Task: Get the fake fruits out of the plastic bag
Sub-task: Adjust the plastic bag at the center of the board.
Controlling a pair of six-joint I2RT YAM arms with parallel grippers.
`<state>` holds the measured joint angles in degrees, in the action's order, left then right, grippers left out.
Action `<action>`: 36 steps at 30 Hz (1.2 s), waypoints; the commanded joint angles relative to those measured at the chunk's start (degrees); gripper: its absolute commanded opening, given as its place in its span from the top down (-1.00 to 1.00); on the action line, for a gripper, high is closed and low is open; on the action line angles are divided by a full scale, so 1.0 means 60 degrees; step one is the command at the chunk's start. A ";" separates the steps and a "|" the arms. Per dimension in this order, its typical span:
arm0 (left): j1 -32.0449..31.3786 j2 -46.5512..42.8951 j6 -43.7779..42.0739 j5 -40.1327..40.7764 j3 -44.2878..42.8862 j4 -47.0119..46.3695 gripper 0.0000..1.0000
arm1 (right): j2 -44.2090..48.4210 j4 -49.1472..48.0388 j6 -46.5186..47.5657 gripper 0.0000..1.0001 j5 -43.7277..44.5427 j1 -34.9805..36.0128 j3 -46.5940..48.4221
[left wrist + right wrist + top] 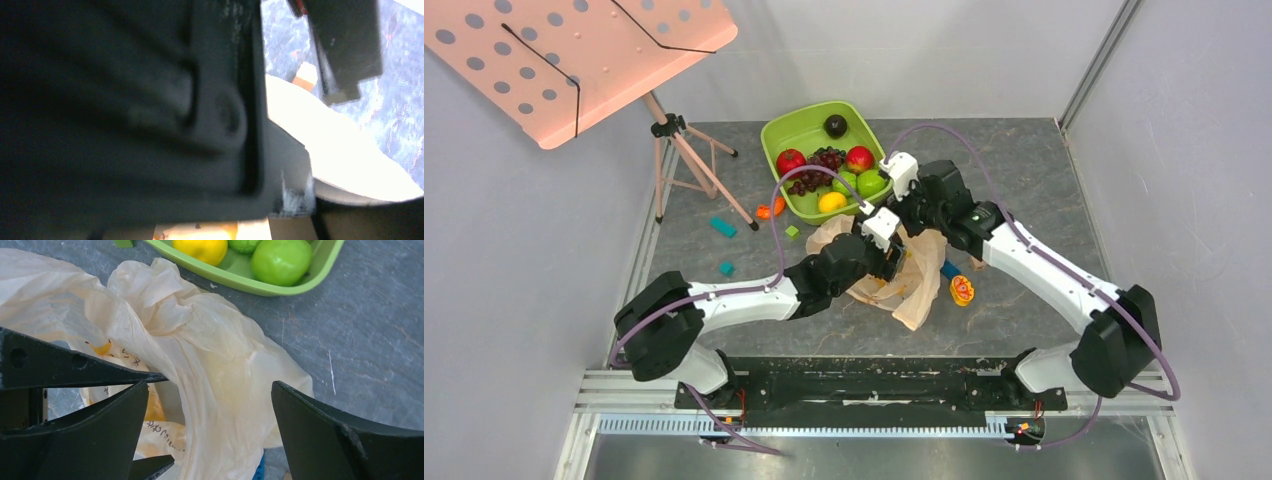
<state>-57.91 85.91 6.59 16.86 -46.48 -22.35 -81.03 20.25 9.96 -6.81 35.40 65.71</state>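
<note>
The crumpled peach plastic bag (916, 285) lies on the grey table below the green tub (776, 133). In the tub are a dark red-purple grape bunch (822, 160) and a small round yellow fruit (831, 202), also seen in the right wrist view as the yellow fruit (200, 249). My right gripper (210, 390) stands wide open over the plastic bag (225, 355), a fold of film between its jaws. My left gripper (886, 252) is at the bag's mouth. Its two slim fingers (75, 365) show apart. An orange-yellow patch (152, 407) shows inside the bag, and I cannot tell what it is.
The tub also holds red apples (790, 160), green apples (870, 182) and a dark plum (835, 125). Small blocks (722, 227) lie left of the bag and an orange-yellow toy (962, 290) to its right. A pink music stand (574, 50) is at the back left. A dark body blocks the left wrist view.
</note>
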 commanded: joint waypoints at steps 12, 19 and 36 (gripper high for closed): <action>0.0614 -0.0149 -0.2144 -0.2349 0.1224 0.0367 -0.43 | 0.1997 -0.0476 -0.3478 -0.96 0.0687 -0.1798 0.0372; 0.0614 0.0007 -0.3398 -0.3289 0.1742 -0.0406 -0.43 | 0.1551 -0.0546 -0.4040 -0.96 0.0314 -0.2489 0.0074; -0.0268 -0.1864 -0.2236 -0.4662 0.2758 0.0487 -0.31 | 0.1395 -0.0840 -0.3943 -0.96 0.0318 -0.2689 -0.0696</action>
<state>-58.67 76.07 -10.37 -7.77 -31.66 -18.50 -72.99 17.87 -13.13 -4.69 19.59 62.39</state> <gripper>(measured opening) 0.648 0.979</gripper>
